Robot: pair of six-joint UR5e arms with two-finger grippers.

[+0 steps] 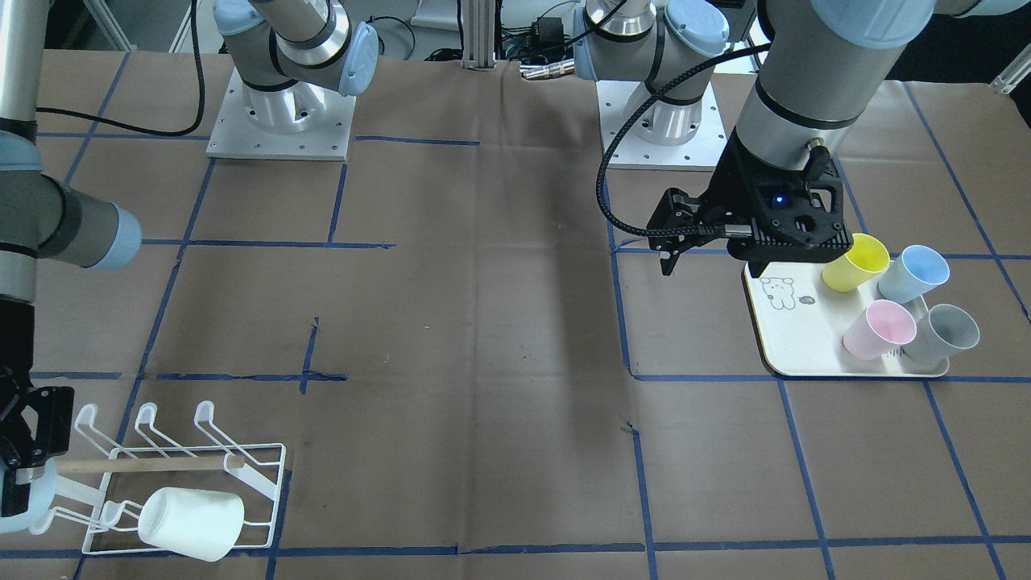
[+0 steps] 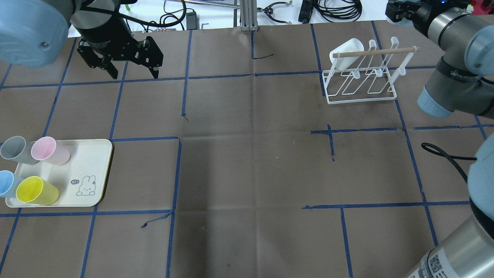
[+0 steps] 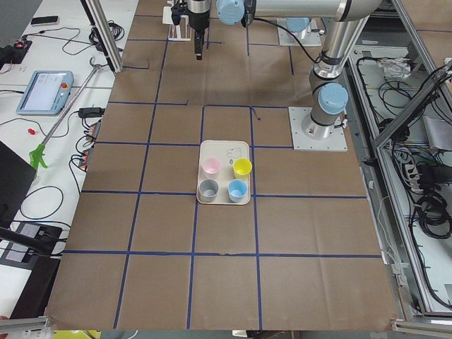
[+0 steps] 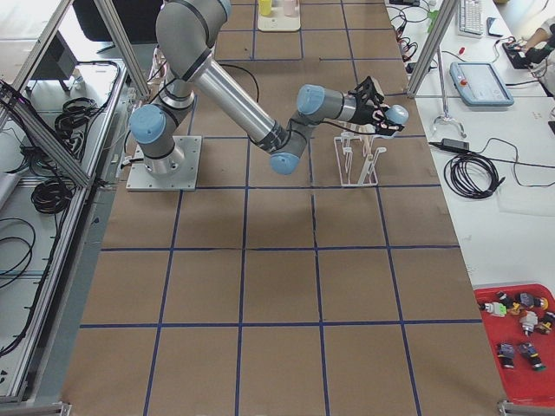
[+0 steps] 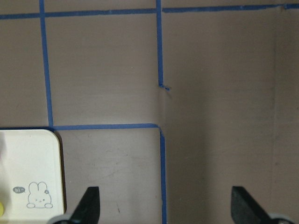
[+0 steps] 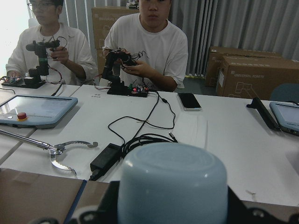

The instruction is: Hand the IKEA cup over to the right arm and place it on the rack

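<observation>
Cup (image 6: 172, 184) is gripped by outstretched right arm (image 2: 453, 83).

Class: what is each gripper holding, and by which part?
The right gripper clamps a pale cup by its side walls, closed base outward. The left gripper holds nothing.

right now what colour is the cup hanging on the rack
The cup is white; clearest in the front-facing view.

brown blue-taped table (image 2: 247, 173) carries a cream tray (image 2: 90, 154) and white wire rack (image 2: 374, 52).
</observation>
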